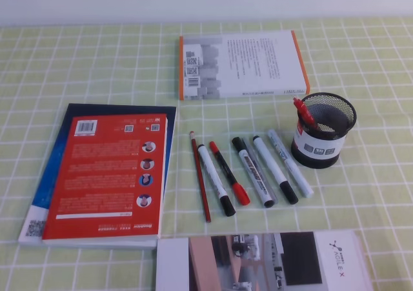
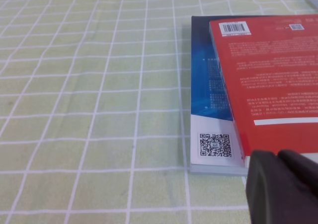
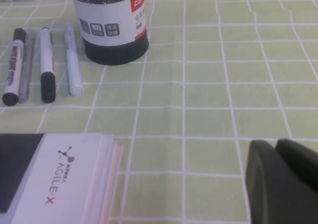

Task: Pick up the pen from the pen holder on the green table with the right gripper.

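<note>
The pen holder [image 1: 322, 131], a black mesh cup with a white label band, stands on the green table [image 1: 374, 175] at the right. A red-tipped end [image 1: 303, 110] leans on its left rim. The rest is hidden in the mesh, so I cannot tell if this is the pen. In the right wrist view the pen holder [image 3: 110, 25] is far ahead to the upper left. My right gripper [image 3: 276, 147] is low at the bottom right, shut and holding nothing. My left gripper [image 2: 277, 157] looks shut beside the red book [image 2: 268, 75]. Neither arm shows in the exterior high view.
Several pens and a pencil [image 1: 200, 178] lie in a row left of the holder, among them a white pen with black cap [image 1: 275, 170] and a red pen [image 1: 229, 173]. A white book [image 1: 242, 65] lies behind, stacked books [image 1: 110, 181] at left, a box [image 1: 271, 262] in front.
</note>
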